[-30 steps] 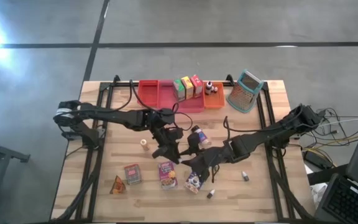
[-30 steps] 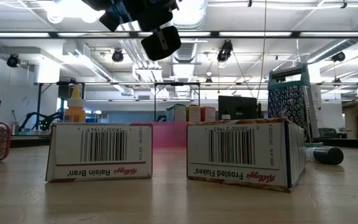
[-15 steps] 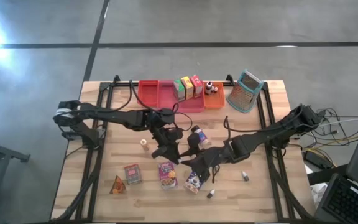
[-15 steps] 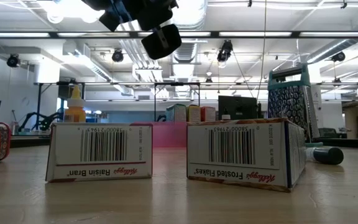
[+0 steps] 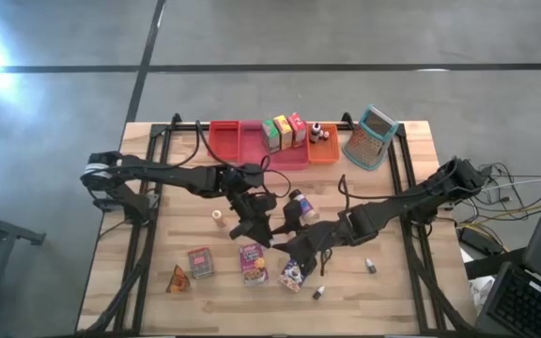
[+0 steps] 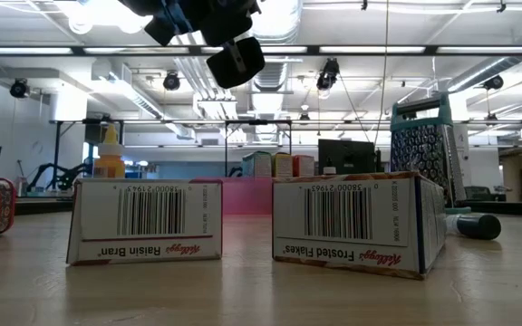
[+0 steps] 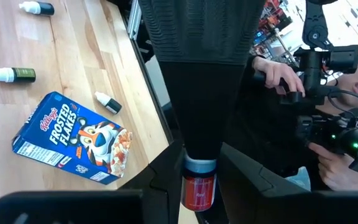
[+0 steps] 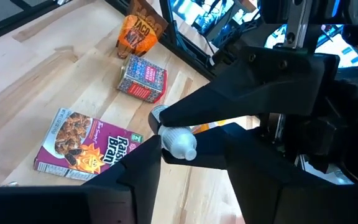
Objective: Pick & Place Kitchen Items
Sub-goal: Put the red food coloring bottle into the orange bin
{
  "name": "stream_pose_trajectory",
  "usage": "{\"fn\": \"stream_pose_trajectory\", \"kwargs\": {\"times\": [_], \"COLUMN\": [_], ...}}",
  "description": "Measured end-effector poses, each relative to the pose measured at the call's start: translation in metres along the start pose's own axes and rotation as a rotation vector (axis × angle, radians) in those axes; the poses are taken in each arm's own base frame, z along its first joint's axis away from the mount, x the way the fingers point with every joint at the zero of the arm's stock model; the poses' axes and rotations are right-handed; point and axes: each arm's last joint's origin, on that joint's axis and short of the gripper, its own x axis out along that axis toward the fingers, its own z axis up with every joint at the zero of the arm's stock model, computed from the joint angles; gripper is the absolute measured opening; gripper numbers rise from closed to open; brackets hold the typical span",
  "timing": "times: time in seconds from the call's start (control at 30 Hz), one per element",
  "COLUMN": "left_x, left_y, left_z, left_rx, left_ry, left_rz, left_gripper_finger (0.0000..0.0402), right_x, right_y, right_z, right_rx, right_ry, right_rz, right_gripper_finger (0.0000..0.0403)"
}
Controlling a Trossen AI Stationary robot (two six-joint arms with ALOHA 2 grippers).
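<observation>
Both grippers meet above the table's middle around one small bottle [image 7: 197, 191] with a red label and a white cap end [image 8: 178, 145]. My left gripper [image 5: 256, 228] [image 7: 199, 186] is shut on it. My right gripper [image 5: 289, 246] [image 8: 188, 155] comes from the opposite side, its fingers standing on either side of the cap end with a gap showing. Below, lying flat on the table, are the Raisin Bran box [image 5: 254, 264], the Frosted Flakes box [image 5: 292, 274], a red can [image 5: 199, 262] and an orange wedge [image 5: 177, 279]. My left gripper pinches the bottle's red-labelled body [image 7: 199, 198] between its two fingers. The bottle is lifted clear of the table, and its cap end points away toward the right gripper. My right gripper has one finger [image 8: 145, 171] close beside the white cap; whether it touches, I cannot tell.
Red, pink and orange trays [image 5: 238, 141] line the far edge, with green, yellow and red boxes [image 5: 284, 131] and a grater [image 5: 372, 136]. A dark-capped bottle [image 5: 299, 202], a small jar [image 5: 217, 216] and tiny bottles [image 5: 370, 267] lie nearby. A person's hands [image 7: 278, 74] show beyond the table.
</observation>
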Motion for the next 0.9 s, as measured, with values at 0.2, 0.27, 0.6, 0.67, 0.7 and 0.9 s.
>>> {"fn": "stream_pose_trajectory", "kwargs": {"times": [0.2, 0.27, 0.6, 0.67, 0.7, 0.9], "left_x": [-0.0006, -0.0009, -0.0011, -0.0012, -0.0012, -0.0012], "left_y": [-0.0003, -0.0018, -0.0024, -0.0022, -0.0022, -0.002], "left_z": [0.0016, 0.0042, 0.005, 0.005, 0.0051, 0.0045], "left_rx": [0.015, 0.029, 0.03, 0.03, 0.029, 0.037], "left_ry": [-0.004, -0.013, -0.013, -0.013, -0.013, -0.01], "left_rz": [0.0, -0.004, -0.004, -0.005, -0.005, -0.007], "left_gripper_finger": [0.0092, 0.0092, 0.0092, 0.0092, 0.0092, 0.0092], "right_x": [-0.0004, -0.0003, -0.0004, -0.0004, -0.0004, -0.0004], "right_y": [0.0014, 0.0016, 0.0016, 0.0016, 0.0017, 0.0019], "right_z": [0.0008, 0.0007, 0.0007, 0.0007, 0.0007, 0.0006], "right_rx": [0.013, 0.014, 0.007, 0.005, 0.004, 0.002], "right_ry": [-0.016, -0.017, -0.017, -0.016, -0.017, -0.016], "right_rz": [0.036, 0.042, 0.044, 0.044, 0.045, 0.048], "right_gripper_finger": [0.0177, 0.0171, 0.0107, 0.0093, 0.0086, 0.0062]}}
